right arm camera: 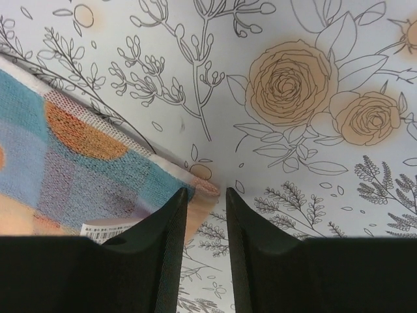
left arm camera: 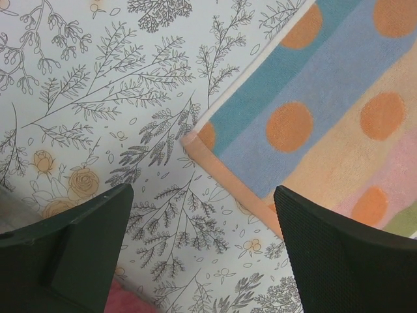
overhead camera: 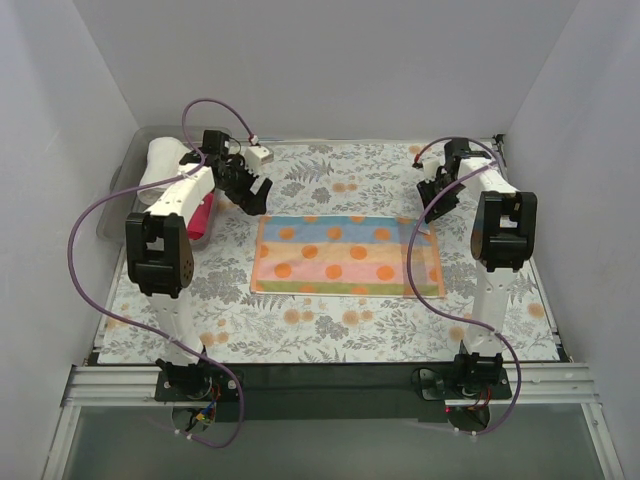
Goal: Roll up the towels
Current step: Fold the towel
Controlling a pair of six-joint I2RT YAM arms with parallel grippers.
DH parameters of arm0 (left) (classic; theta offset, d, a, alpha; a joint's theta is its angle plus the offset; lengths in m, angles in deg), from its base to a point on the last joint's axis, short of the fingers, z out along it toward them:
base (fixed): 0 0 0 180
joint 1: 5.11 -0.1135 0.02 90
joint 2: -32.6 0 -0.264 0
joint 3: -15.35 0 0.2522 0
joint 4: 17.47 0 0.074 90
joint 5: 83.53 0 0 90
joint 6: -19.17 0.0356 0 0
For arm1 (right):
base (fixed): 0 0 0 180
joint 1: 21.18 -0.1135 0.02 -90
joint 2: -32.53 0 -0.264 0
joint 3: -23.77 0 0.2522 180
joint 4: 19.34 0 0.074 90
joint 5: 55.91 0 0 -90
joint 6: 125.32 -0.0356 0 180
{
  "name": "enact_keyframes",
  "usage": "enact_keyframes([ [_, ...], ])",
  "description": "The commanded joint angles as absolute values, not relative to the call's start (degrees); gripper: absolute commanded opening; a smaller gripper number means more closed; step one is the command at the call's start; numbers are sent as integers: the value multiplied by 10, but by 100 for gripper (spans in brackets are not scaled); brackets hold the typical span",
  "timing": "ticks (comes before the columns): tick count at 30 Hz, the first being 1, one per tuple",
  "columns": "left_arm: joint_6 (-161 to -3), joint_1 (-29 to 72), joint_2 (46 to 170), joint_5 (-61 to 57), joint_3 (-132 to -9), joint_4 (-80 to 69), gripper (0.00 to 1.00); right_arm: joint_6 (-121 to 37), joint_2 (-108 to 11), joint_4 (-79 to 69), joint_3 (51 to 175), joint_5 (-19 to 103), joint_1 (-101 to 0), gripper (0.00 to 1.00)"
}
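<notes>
The spotted striped towel (overhead camera: 345, 255) lies flat, its long axis running left to right, one far corner at each arm. The left gripper (left arm camera: 202, 195) hangs over the towel's far left corner, jaws wide apart. The right gripper (right arm camera: 206, 192) is at its far right corner, jaws nearly together; whether they nip it I cannot tell. A magenta towel (overhead camera: 199, 215) lies left of it, out of the way.

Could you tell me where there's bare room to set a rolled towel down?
Free: the covering between the striped towel's near edge and the arm bases, and beyond its far edge. Crowded: far left, with the bin, white towel and magenta towel.
</notes>
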State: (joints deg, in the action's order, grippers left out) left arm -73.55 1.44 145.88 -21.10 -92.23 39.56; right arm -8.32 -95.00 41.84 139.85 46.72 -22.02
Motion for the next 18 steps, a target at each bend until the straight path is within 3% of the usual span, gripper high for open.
enact_keyframes([
  [1,-745,14,1475,-207,-950,400,84,-93,-956,405,1394,476,-228,31],
  [8,-748,13,1528,-221,-990,427,71,-90,-947,404,1380,472,-230,2],
  [11,-755,13,1555,-226,-1004,433,62,-86,-938,405,1374,481,-230,1],
  [18,-757,14,1591,-216,-1022,417,53,-86,-928,405,1359,489,-229,1],
])
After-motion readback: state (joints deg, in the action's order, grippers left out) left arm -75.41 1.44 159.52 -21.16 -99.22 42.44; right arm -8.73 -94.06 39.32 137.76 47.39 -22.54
